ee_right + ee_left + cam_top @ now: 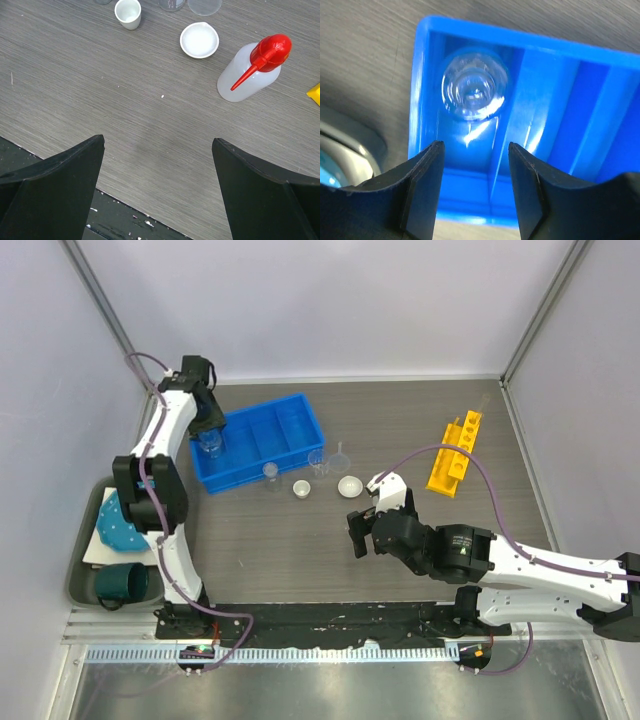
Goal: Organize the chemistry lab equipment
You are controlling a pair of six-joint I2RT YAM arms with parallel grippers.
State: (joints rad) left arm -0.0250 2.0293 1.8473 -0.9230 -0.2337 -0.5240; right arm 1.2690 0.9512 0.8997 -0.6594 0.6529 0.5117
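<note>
— Where is the glass beaker point(475, 90) relative to your left gripper point(476, 147)?
— Your left gripper hangs over the blue bin point(417, 100) with its jaws parted and nothing between them. The beaker stands upright in the bin's end compartment, at twelve o'clock from the fingertips, touching neither.
— And your right gripper point(159, 142)?
— It is spread wide above the table point(150, 100), holding nothing. The white dish point(199, 40) lies at one o'clock and the red-capped squeeze bottle point(247, 72) at two o'clock, both well apart from the fingers.
</note>
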